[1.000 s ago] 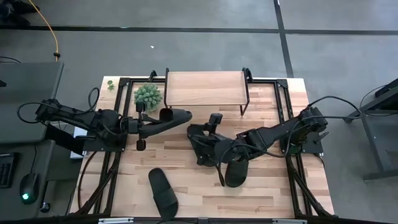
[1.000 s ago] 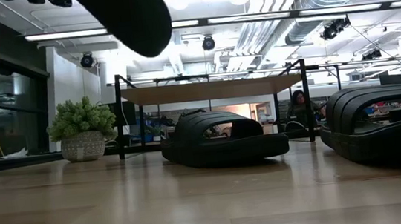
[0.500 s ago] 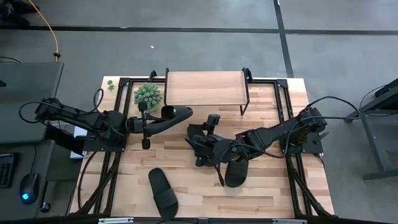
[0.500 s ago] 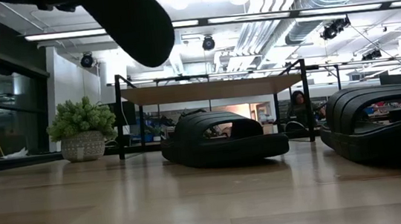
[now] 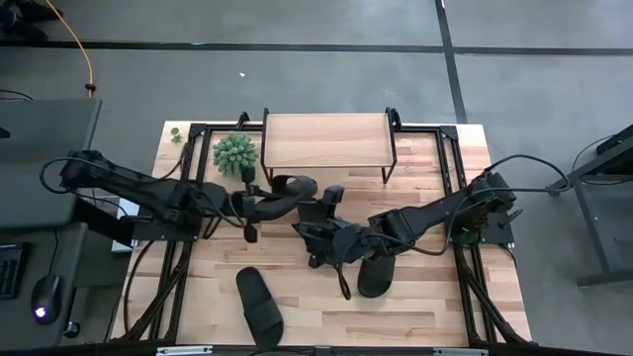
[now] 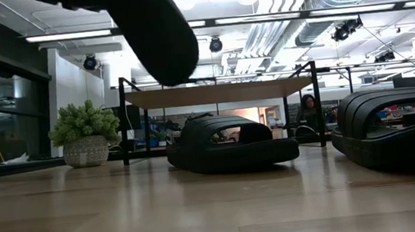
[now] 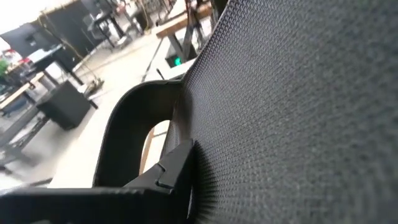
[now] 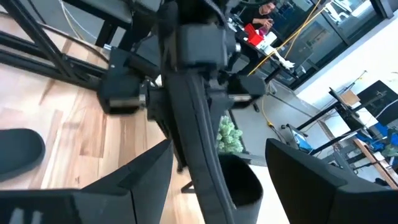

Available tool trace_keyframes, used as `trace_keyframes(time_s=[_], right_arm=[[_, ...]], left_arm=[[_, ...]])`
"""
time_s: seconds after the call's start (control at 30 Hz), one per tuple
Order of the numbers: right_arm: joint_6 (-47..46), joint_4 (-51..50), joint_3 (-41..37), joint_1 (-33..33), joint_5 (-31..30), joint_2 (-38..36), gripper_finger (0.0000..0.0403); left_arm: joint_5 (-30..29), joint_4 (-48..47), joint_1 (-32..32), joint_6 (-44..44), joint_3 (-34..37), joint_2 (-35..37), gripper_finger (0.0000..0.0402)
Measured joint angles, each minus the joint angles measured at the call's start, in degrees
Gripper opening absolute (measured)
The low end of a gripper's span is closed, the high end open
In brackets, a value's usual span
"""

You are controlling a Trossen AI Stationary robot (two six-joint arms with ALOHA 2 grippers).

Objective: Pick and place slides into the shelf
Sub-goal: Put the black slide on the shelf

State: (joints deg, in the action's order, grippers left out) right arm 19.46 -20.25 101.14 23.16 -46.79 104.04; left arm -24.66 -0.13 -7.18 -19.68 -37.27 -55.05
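Observation:
My left gripper (image 5: 249, 205) is shut on one black slide (image 5: 289, 187), carried in the air left of the table's middle, in front of the shelf (image 5: 326, 140). The low view shows this slide (image 6: 156, 29) high above the wood. My right gripper (image 5: 315, 235) is open and hovers at mid-table, facing the left gripper. A second slide (image 6: 229, 141) rests sole-down beneath it, mostly hidden in the high view. A third slide (image 5: 376, 275) lies under the right arm. The last slide (image 5: 259, 307) lies near the near edge. My left gripper pinches the slide by its left end (image 5: 259, 204). The fingers come roughly level from the table's left and lie along the slide. One finger (image 7: 168, 177) lies against the textured sole (image 7: 298, 93). The slide is lifted clear, with its free end pointing toward the table's right.
A potted plant (image 5: 235, 153) stands left of the shelf at the far edge. The shelf's black legs (image 6: 123, 125) leave an open gap under its wooden top (image 6: 217, 92). A black metal frame (image 5: 450, 158) borders the tabletop. A person sits in the room beyond.
My left gripper has carried the slide toward the table's right, closer to the right gripper, and the slide's free end shows lower in the low view. My right gripper has shifted a little toward the table's left. The slides on the table have stayed put.

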Motion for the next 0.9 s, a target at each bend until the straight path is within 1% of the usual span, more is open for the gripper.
trace_keyframes(time_s=[0.1, 0.33, 0.57, 0.73, 0.9], right_arm=[[0.05, 0.03, 0.00, 0.00, 0.07, 0.64, 0.0248], [0.07, -0.43, 0.00, -0.04, 0.10, 2.79, 0.0248], [-0.26, -0.16, 0.02, -0.28, -0.12, 3.59, 0.0248], [-0.53, -0.44, 0.00, -1.10, 0.51, 4.41, 0.0248], [-1.49, 0.09, 0.00, -2.10, 2.48, 5.06, 0.0248]], left_arm=[[-3.68, -0.69, -0.01, 0.00, -1.64, -3.56, 0.0108], [-6.54, -3.41, 0.02, 0.02, -4.79, -8.37, 0.0108], [-6.94, -4.16, -1.02, 0.47, -5.32, -8.98, 0.0108], [-9.64, -2.98, -3.65, -1.06, -5.36, -8.98, 0.0108], [-11.57, -2.36, -5.68, -2.41, -5.58, -8.98, 0.0108]])
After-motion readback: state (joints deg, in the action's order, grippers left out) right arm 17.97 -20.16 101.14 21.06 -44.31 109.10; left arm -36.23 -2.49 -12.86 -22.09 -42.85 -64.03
